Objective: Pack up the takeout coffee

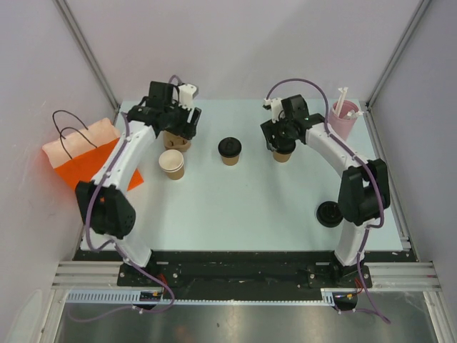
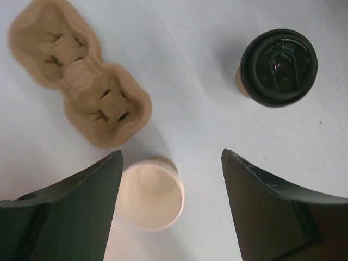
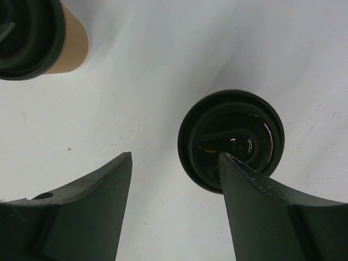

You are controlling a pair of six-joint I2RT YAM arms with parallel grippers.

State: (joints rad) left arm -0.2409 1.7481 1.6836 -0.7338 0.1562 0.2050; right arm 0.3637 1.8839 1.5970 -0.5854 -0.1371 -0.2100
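While the left hand (image 2: 171, 154) and right hand (image 3: 175, 155) are both hanging with fingers apart, gripping nothing, the right is best centring over the lidded cup (image 3: 228, 125) beneath it (pinching below the lid rim, gently). Standing on the counter (image 1: 250, 207): that cup, a second lidded cup (image 1: 229, 150), one open cup (image 2: 149, 198), one loose lid (image 1: 330, 214), one tray (image 2: 81, 81).

Bag (image 1: 80, 151) at far left; tray (image 1: 178, 143) beneath my left gripper (image 1: 180, 130), open cup (image 1: 171, 163) just below it; lidded cup (image 1: 229, 150) centre; straw holder (image 1: 343, 121) upper right; loose lid (image 1: 329, 214) lower right.
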